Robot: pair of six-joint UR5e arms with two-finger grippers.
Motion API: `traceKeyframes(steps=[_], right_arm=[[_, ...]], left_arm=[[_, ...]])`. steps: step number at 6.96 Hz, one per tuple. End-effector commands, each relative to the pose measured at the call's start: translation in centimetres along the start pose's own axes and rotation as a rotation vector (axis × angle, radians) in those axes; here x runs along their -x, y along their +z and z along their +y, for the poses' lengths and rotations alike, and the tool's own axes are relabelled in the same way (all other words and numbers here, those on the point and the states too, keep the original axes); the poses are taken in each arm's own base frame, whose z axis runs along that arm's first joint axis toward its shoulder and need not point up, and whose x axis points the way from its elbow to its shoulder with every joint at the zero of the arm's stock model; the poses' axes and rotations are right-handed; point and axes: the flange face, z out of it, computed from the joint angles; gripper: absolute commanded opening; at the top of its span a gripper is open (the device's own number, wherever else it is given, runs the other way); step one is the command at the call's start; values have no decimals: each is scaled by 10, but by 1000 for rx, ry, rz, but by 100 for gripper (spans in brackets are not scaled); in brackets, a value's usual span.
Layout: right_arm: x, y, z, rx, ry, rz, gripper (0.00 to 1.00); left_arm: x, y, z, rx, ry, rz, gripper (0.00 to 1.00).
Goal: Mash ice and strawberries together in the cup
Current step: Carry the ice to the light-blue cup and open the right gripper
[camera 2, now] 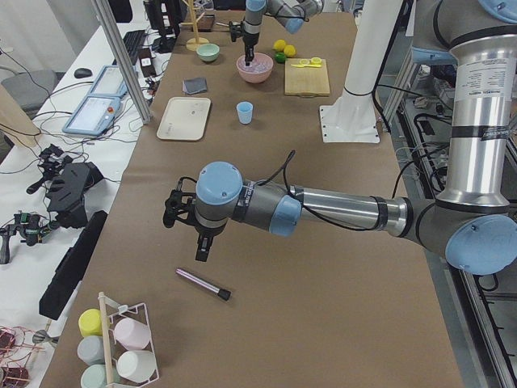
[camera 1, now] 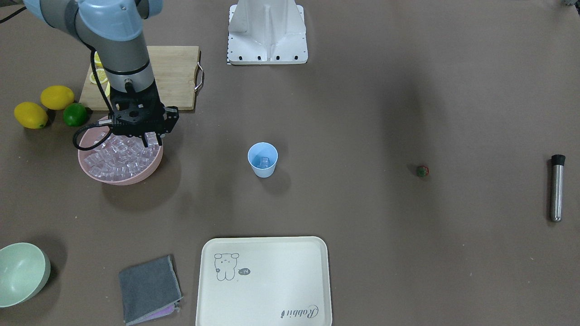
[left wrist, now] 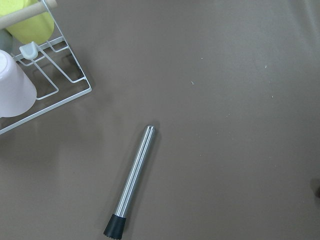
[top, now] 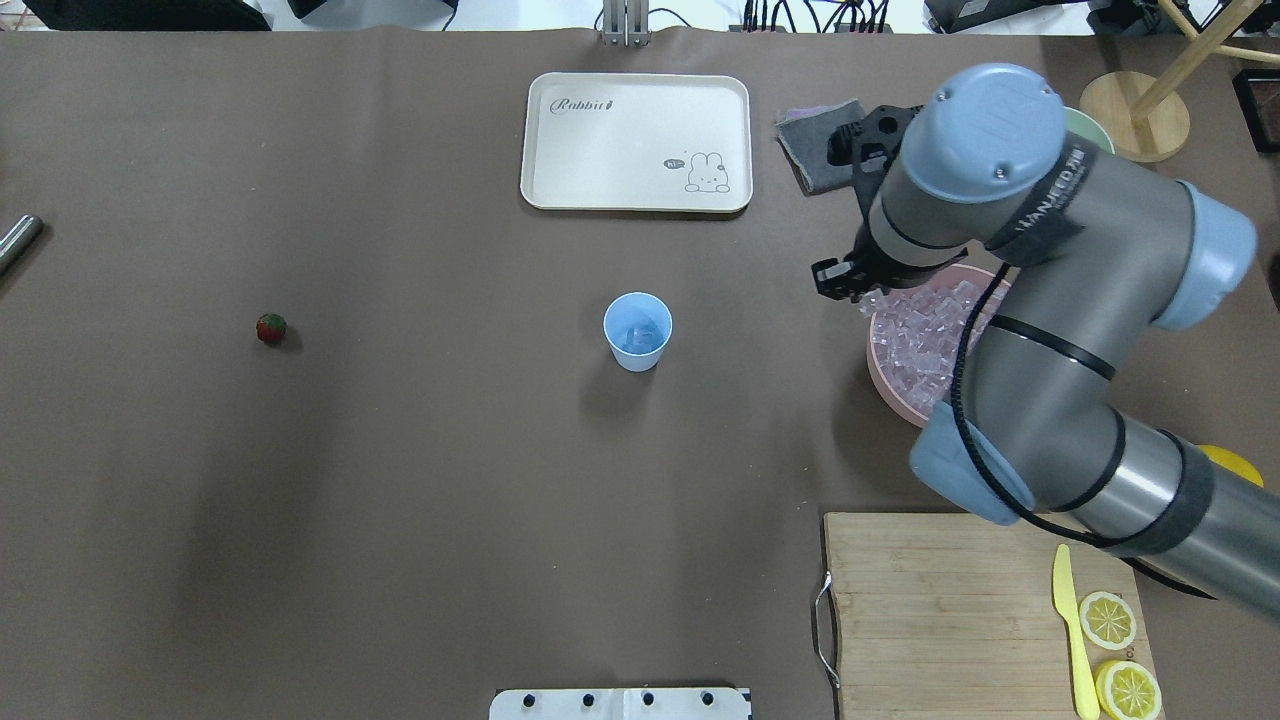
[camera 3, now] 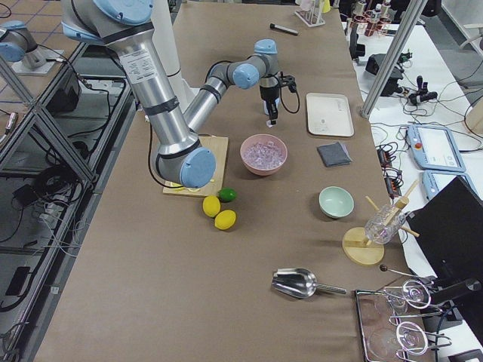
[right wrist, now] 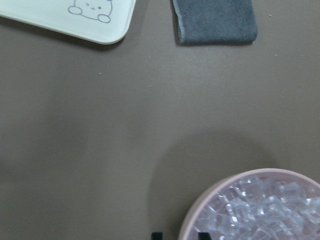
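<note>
The light blue cup [camera 1: 263,159] stands upright at mid-table, also in the overhead view [top: 637,332], with a clear ice cube [camera 1: 264,160] inside. A pink bowl [camera 1: 120,182] holds several more ice cubes [right wrist: 265,210]. My right gripper [camera 1: 152,139] hangs over that bowl's edge nearest the cup, jaws closed on what looks like an ice cube; its fingertips [right wrist: 156,235] straddle the rim. The small red strawberry [camera 1: 422,170] [top: 270,328] lies alone on the table, far from the cup. My left gripper [camera 2: 200,246] hovers above a steel muddler [left wrist: 131,187]; I cannot tell if it is open or shut.
A cream tray [camera 1: 264,280], a grey cloth [camera 1: 149,290] and a pale green bowl [camera 1: 20,271] lie along the operators' side. A cutting board [camera 1: 172,72] with lemon slices, two lemons [camera 1: 56,97] and a lime [camera 1: 74,114] sit behind the pink bowl. A cup rack [left wrist: 30,75] stands near the muddler.
</note>
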Motion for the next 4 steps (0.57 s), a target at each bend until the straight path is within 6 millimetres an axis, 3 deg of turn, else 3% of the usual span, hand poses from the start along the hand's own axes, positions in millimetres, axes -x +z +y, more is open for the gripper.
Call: traceKeyframes(steps=[1, 4], right_arm=[[91, -14, -26, 13, 128, -23, 0], [191, -8, -48, 8, 241, -18, 0]], left_arm=[[1, 0, 0, 1, -1, -1, 98], [-5, -3, -7, -6, 7, -5, 98]])
